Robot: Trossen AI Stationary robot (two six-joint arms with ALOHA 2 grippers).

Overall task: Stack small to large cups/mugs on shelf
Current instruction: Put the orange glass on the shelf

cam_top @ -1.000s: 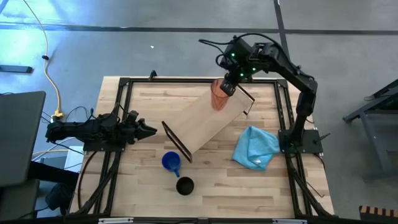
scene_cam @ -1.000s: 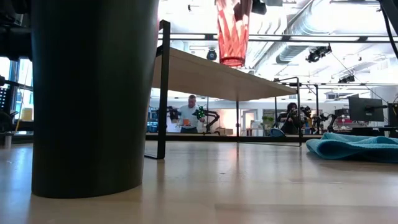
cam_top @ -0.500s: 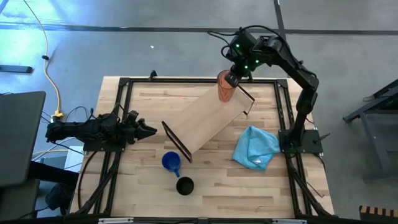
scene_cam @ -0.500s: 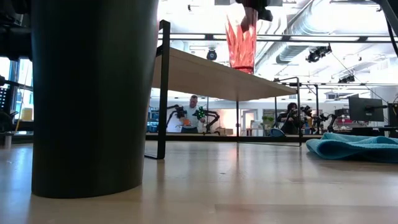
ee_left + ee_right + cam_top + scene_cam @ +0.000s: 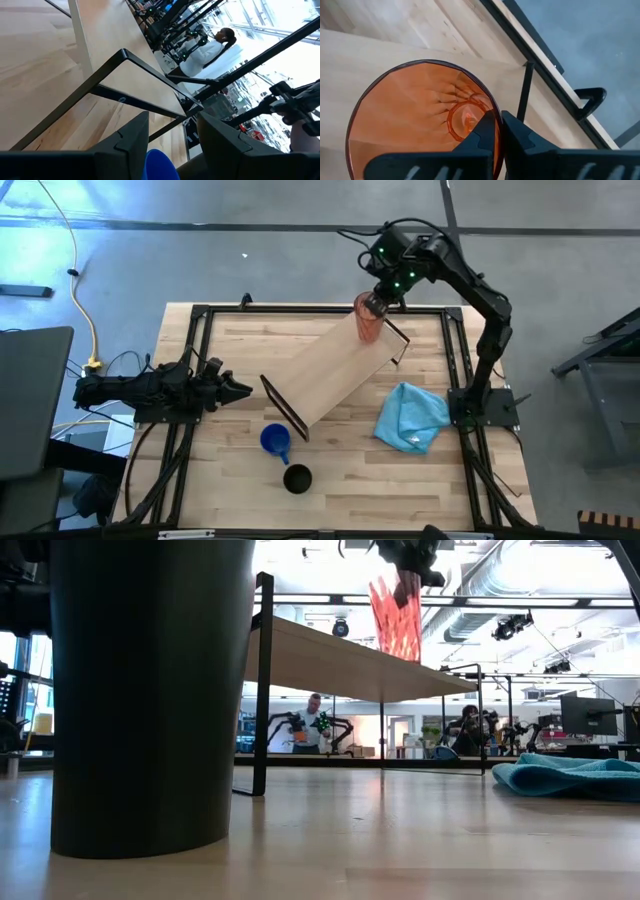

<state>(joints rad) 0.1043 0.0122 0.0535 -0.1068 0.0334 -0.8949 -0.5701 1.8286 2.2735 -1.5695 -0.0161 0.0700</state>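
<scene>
Progress stands at the first placement, not yet completed. Right gripper (image 5: 372, 304) holds the orange-red tumbler (image 5: 366, 321) by its rim, one finger inside the wall and one outside, as the right wrist view shows (image 5: 492, 131). The tumbler hangs over the far right end of the shelf (image 5: 330, 370), next to the black bracket at that end. In the low view the tumbler (image 5: 399, 618) is tilted, and its base looks level with or just above the board (image 5: 340, 658); contact with the board cannot be confirmed from these views.

Left gripper (image 5: 238, 389) waits at the left edge of the tabletop (image 5: 240, 340), raised well above it and close to the shelf's near end. Its fingers (image 5: 130, 139) stand apart and hold nothing; a blue rounded shape shows between them in the left wrist view, farther off.

Remaining items:
- Blue mug (image 5: 275, 441) sits on the tabletop just beyond the near left bracket of the shelf, not on the shelf.
- Black cup (image 5: 297, 478) sits on the tabletop just nearer than the blue mug, also off the shelf.

Light blue cloth (image 5: 412, 416) lies on the tabletop to the right of the shelf, clear of the work.

Judgement: no vessel is released on the shelf yet. The tumbler must be set upright and released, then the other two vessels brought up and ordered by size.
</scene>
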